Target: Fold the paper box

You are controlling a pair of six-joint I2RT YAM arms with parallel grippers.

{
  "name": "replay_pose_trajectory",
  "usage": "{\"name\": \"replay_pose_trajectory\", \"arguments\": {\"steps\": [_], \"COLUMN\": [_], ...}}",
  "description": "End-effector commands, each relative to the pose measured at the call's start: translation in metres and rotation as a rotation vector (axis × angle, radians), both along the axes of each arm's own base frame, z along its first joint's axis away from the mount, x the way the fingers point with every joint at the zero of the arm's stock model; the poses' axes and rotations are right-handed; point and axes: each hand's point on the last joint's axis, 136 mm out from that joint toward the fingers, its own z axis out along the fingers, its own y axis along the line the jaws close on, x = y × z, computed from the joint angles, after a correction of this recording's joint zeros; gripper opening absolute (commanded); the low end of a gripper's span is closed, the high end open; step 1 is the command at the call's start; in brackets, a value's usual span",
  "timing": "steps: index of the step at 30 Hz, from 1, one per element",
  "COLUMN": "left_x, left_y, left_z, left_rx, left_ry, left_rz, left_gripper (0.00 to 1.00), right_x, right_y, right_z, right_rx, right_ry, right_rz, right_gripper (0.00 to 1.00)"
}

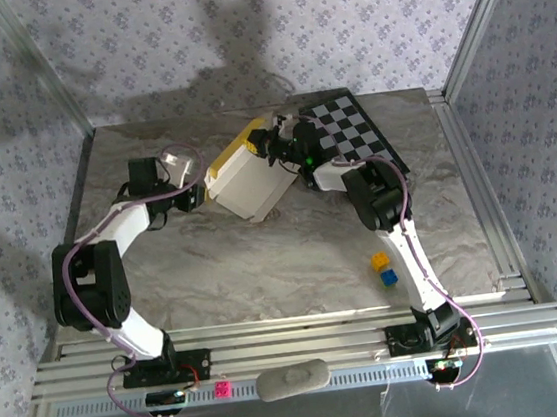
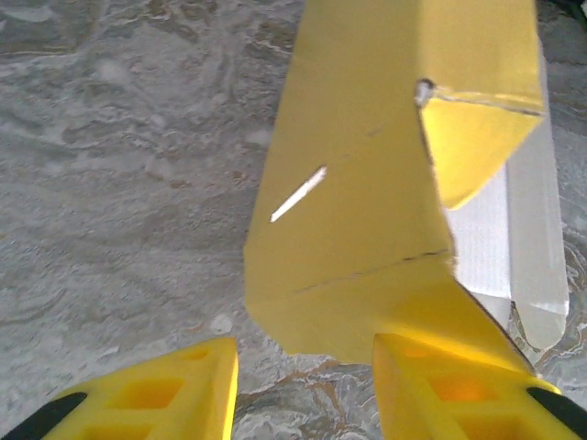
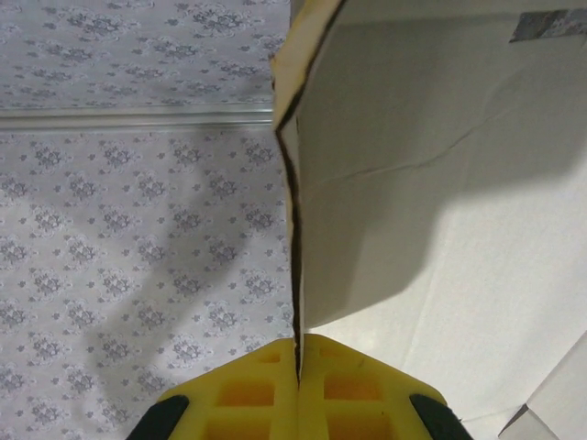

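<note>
I had my right hand pinched shut on an edge of the paper box; my left hand stood part open just left of it.

Pale wallpaper with a small greyish flower print covers the back and side walls. A marbled grey-brown tabletop lies between them, with aluminium rails along its near edge and slanting metal posts at the corners. Soft shadows fall on the back wall; the light probably comes from the front.
</note>
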Motion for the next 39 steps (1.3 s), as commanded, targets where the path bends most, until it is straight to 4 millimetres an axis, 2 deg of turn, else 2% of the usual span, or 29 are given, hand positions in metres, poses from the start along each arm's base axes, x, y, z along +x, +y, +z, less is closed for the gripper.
{"name": "replay_pose_trajectory", "arguments": {"steps": [1, 11, 19, 23, 33, 39], "left_x": [0.005, 0.024, 0.039, 0.042, 0.051, 0.057], "left_y": [-0.013, -0.025, -0.037, -0.039, -0.051, -0.052], "left_z": [0.011, 0.003, 0.003, 0.002, 0.001, -0.004], "left_rx": [-0.008, 0.028, 0.036, 0.037, 0.048, 0.081], "left_ry": [-0.055, -0.068, -0.077, -0.077, -0.089, -0.067], "left_rz": [-0.12, -0.135, -0.141, -0.139, -0.132, -0.088], "left_gripper": [0.43, 0.43, 0.45, 0.45, 0.47, 0.48], "right_x": [0.012, 0.019, 0.018, 0.019, 0.021, 0.023], "right_y": [-0.004, -0.001, 0.003, 0.005, 0.009, 0.01], "right_z": [0.004, 0.013, 0.003, 0.0, 0.004, 0.008], "right_rx": [0.018, 0.03, 0.013, 0.011, 0.01, 0.019], "right_ry": [0.001, 0.001, 0.019, 0.027, 0.043, 0.048], "right_rz": [-0.031, -0.024, -0.018, -0.019, -0.03, -0.062], "right_gripper": [0.0, 0.0, 0.0, 0.0, 0.0, 0.0]}}
